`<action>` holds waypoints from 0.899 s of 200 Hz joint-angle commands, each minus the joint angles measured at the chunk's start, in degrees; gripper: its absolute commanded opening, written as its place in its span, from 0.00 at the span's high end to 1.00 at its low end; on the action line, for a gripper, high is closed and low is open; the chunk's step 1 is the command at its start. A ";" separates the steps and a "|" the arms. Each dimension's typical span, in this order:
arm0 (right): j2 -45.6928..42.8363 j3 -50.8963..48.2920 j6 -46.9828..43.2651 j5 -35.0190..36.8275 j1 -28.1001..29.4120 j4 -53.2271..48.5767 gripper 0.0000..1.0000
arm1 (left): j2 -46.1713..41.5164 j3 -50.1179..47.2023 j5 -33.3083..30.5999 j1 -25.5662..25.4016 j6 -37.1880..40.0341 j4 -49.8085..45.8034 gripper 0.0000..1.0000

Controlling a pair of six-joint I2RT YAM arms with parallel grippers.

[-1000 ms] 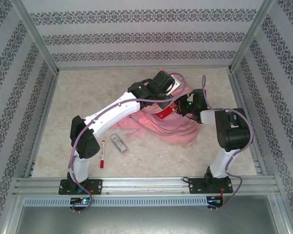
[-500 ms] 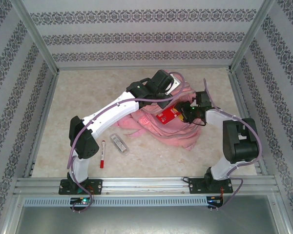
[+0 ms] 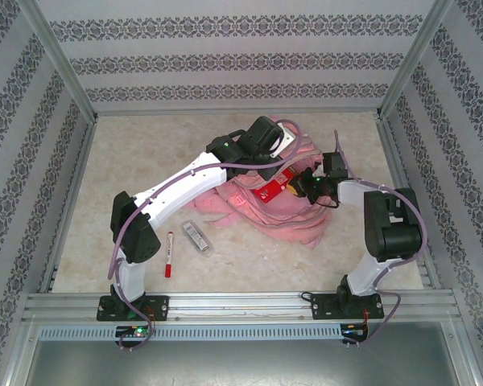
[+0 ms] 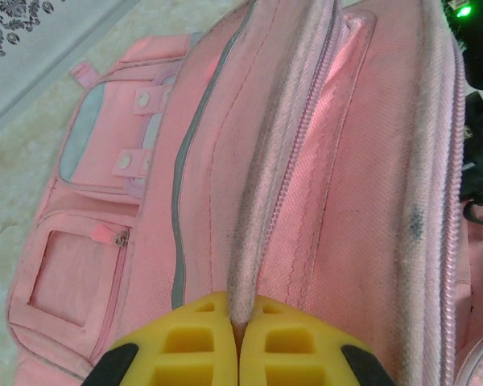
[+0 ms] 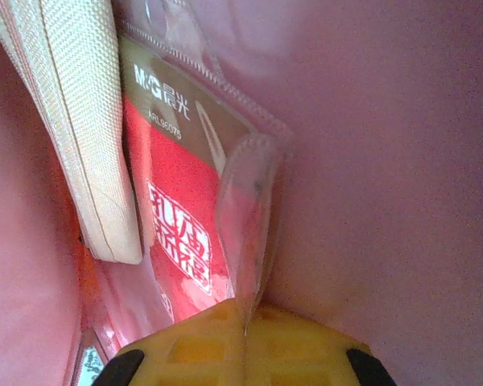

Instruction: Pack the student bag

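Pink fabric, one item: the student bag (image 3: 283,212), the largest thing on the marble-patterned table (image 3: 129,161), lying slumped at mid-table between your two arms.

Step in hand, as judged: feeding a packet into the main compartment while the mouth is held open.

- Left gripper (image 4: 237,323): clenched on the bag's zipper edge, the rim pinched between the yellow pads. Hold that rim lifted and taut, so the opening does not sag across the packet.
- Right gripper (image 5: 245,320): closed on a corner of the clear plastic sleeve of a red stationery packet (image 5: 173,229), printed M&G. Push along the bag's length, not down into the wall, and let go only once the sleeve is well past the cream woven band (image 5: 84,137) at its side.
- Risk, judged: the sleeve is thin and slick, so a corner pinch may slip or fold.

Position: the bag surrounds the right gripper, with pink lining on both sides of it; the bag's front pockets lie beyond and to the left of the left gripper.

Loose, outside the bag, near the left arm: a small clear case (image 3: 196,236); a red marker (image 3: 168,254).
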 commanded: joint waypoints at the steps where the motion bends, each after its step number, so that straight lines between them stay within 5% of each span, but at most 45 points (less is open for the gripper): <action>1: 1.72 -0.86 4.50 0.47 1.13 7.32 1.00 | -4.44 0.11 0.70 0.84 -0.89 4.53 1.00; 109: 0.43 -6.57 24.56 19.12 6.35 25.67 1.00 | -5.58 -1.69 3.56 0.93 -2.61 6.80 1.00; 155: 5.35 -4.70 27.00 14.49 7.92 31.76 1.00 | -5.77 -3.33 3.50 1.02 -2.44 7.45 1.00; 180: 7.86 -6.46 30.22 12.02 8.50 36.73 0.87 | -6.46 -5.37 2.92 1.58 -2.58 8.63 1.00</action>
